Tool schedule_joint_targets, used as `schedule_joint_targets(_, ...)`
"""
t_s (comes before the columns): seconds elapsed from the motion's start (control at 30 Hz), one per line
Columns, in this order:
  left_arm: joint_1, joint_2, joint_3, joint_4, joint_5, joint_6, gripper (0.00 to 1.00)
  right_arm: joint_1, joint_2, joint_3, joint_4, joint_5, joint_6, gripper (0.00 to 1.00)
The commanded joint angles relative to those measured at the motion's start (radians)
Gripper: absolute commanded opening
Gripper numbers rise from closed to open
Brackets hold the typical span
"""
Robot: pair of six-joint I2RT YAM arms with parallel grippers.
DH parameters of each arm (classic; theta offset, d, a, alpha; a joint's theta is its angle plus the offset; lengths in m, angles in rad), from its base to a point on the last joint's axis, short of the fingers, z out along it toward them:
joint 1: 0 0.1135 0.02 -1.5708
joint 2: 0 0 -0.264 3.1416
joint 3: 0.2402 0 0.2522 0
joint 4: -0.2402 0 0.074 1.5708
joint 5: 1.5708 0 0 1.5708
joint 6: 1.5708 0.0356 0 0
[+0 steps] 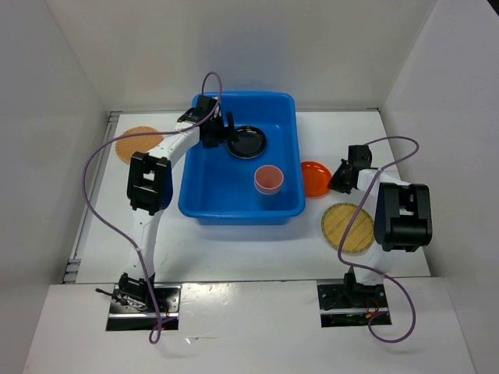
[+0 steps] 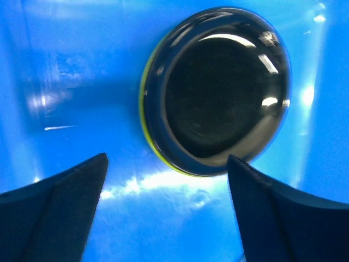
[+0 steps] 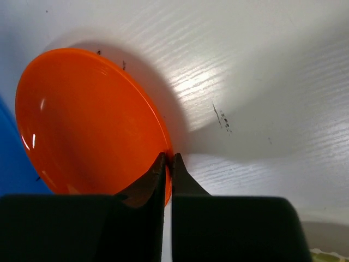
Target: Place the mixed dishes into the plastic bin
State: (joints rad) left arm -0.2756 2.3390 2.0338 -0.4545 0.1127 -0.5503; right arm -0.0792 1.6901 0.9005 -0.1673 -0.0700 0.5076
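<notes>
Inside, the plastic bin (image 1: 238,215) already holds two visible dishes: a black plate (image 1: 248,142) near its far wall and a pink cup (image 1: 268,180) standing upright closer to the right wall, apart from the plate. In the left wrist view the black plate (image 2: 223,93) lies on the blue floor of the bin (image 2: 76,82), and a thin yellow-green edge of a lime-green plate (image 2: 143,106) shows under its left side.

The left pincer (image 1: 221,131) hangs over the far left part of the bin, just beside the black plate. Its two fingers are spread wide and nothing is between them (image 2: 166,164).

On the desk (image 1: 234,257), just beside the right wall of the bin, is the orange plate (image 1: 313,178). The right pincer (image 1: 340,178) is at its right edge. In the right wrist view the fingers are pressed together on the rim of the orange plate (image 3: 82,125), so the pincer (image 3: 168,161) grips it.

Nearer to the right arm base, a tan woven plate (image 1: 348,227) lies flat on the desk. A second tan plate (image 1: 134,144) lies left of the bin, partly hidden behind the left arm.
</notes>
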Motion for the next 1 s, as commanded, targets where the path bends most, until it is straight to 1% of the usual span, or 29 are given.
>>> schedule_joint_targets(0.0,-0.019,-0.139,0.107,0.002,-0.027,0.049,0.98,-0.001,0.043,0.024,-0.044,0.030,-0.024,0.00)
schedule_joint_targets(0.03,-0.019,-0.153,0.130,-0.022,-0.040,0.058,1.00,-0.001,0.043,0.025,-0.044,0.030,-0.015,0.00)
schedule_joint_targets(0.1,-0.037,-0.165,0.176,-0.050,-0.054,0.076,1.00,-0.001,0.019,0.025,-0.055,0.058,-0.001,0.00)
schedule_joint_targets(0.17,-0.037,-0.188,0.207,-0.072,-0.054,0.089,1.00,-0.001,-0.038,0.035,-0.086,0.105,0.015,0.00)
schedule_joint_targets(0.3,-0.037,-0.268,0.209,-0.082,-0.099,0.108,1.00,0.010,-0.197,0.044,-0.130,0.170,0.060,0.00)
schedule_joint_targets(0.33,-0.037,-0.280,0.198,-0.091,-0.119,0.119,1.00,0.010,-0.269,0.044,-0.130,0.183,0.071,0.00)
schedule_joint_targets(0.37,-0.037,-0.296,0.198,-0.092,-0.129,0.119,1.00,0.010,-0.303,0.044,-0.142,0.206,0.071,0.00)
schedule_joint_targets(0.47,-0.027,-0.349,0.180,-0.092,-0.181,0.141,1.00,0.032,-0.427,0.044,-0.172,0.230,0.097,0.00)
schedule_joint_targets(0.53,0.008,-0.392,0.119,-0.082,-0.194,0.132,1.00,0.067,-0.489,0.044,-0.181,0.255,0.127,0.00)
schedule_joint_targets(0.57,0.019,-0.406,0.093,-0.082,-0.209,0.132,1.00,0.082,-0.550,0.044,-0.181,0.275,0.138,0.00)
schedule_joint_targets(0.6,0.030,-0.437,0.065,-0.067,-0.209,0.122,1.00,0.117,-0.579,0.034,-0.172,0.324,0.158,0.00)
schedule_joint_targets(0.63,0.062,-0.452,-0.007,-0.049,-0.209,0.110,1.00,0.131,-0.607,0.034,-0.172,0.349,0.158,0.00)
schedule_joint_targets(0.7,0.096,-0.504,-0.102,0.000,-0.264,0.095,1.00,0.169,-0.690,0.034,-0.182,0.410,0.183,0.00)
schedule_joint_targets(0.73,0.142,-0.521,-0.151,0.013,-0.286,0.086,1.00,0.183,-0.716,0.044,-0.182,0.424,0.183,0.00)
schedule_joint_targets(0.77,0.169,-0.550,-0.244,0.034,-0.310,0.075,1.00,0.196,-0.766,0.044,-0.170,0.424,0.183,0.00)
schedule_joint_targets(0.8,0.199,-0.563,-0.288,0.045,-0.311,0.057,1.00,0.206,-0.786,0.044,-0.158,0.424,0.183,0.00)
schedule_joint_targets(0.83,0.228,-0.575,-0.331,0.054,-0.311,0.046,1.00,0.232,-0.803,0.044,-0.108,0.424,0.183,0.00)
schedule_joint_targets(0.87,0.277,-0.598,-0.369,0.083,-0.311,0.036,1.00,0.245,-0.816,0.044,-0.085,0.424,0.174,0.00)
schedule_joint_targets(0.9,0.294,-0.609,-0.433,0.100,-0.320,0.021,1.00,0.255,-0.816,0.054,-0.063,0.424,0.161,0.00)
schedule_joint_targets(0.97,0.315,-0.630,-0.472,0.128,-0.355,0.003,1.00,0.278,-0.799,0.077,-0.011,0.411,0.152,0.00)
